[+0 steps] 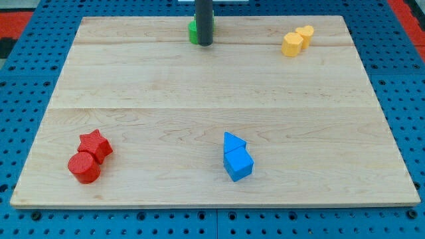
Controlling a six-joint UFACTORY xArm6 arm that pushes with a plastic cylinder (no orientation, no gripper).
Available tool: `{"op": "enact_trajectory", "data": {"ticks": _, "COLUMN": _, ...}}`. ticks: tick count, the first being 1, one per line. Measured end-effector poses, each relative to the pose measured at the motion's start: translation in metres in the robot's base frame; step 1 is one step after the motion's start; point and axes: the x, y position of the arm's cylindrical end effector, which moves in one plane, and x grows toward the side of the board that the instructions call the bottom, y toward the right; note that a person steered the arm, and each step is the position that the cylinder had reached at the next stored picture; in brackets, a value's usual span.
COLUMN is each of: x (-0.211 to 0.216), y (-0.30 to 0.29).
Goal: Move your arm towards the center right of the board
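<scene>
My dark rod comes down at the view's top centre, and my tip [204, 44] rests on the wooden board [212, 86]. A green block [192, 31] sits right behind the rod on its left side, mostly hidden, so its shape cannot be made out. Two yellow blocks stand at the top right, a hexagon-like one [291, 44] and a rounder one [305, 34] touching it. A red star [95, 144] and a red cylinder [84, 167] touch at the bottom left. A blue triangle [233, 142] and a blue cube [238, 163] touch at bottom centre.
The board lies on a blue perforated table [26, 66]. A red surface [408, 10] shows at the top right corner, beyond the board.
</scene>
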Motion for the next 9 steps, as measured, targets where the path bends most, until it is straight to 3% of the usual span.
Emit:
{"op": "enact_trajectory", "data": {"ticks": 3, "x": 0.090, "y": 0.029}}
{"op": "enact_trajectory", "data": {"ticks": 7, "x": 0.129, "y": 0.113}}
{"op": "enact_trajectory", "data": {"ticks": 9, "x": 0.137, "y": 0.118}}
